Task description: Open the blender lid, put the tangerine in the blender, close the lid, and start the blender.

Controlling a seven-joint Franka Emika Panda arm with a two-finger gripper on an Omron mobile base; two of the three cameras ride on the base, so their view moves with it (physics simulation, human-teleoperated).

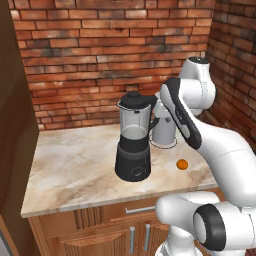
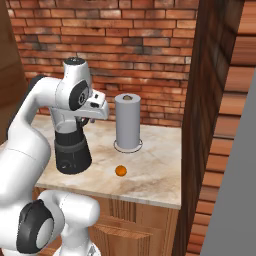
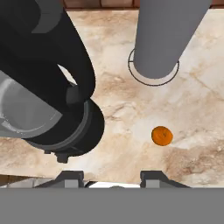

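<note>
The blender [image 1: 133, 145] stands mid-counter, a clear jar on a black base, with the black blender lid [image 1: 134, 101] seated on top. In the hand view the blender [image 3: 65, 127] lies at the left, seen from above. The tangerine [image 1: 182, 164] rests on the counter to the blender's right, small and orange; it also shows in the other views [image 2: 120, 171] [image 3: 162, 135]. My gripper [image 3: 113, 179] hovers high, just right of the blender's top and above the counter. Its tips stand apart with nothing between them.
A grey paper towel roll [image 1: 164, 129] [image 2: 128, 122] stands upright behind the tangerine, near the brick wall. A wooden cabinet side [image 2: 200, 125] bounds the counter on the left. The marble counter [image 1: 70, 165] has free room left of the blender.
</note>
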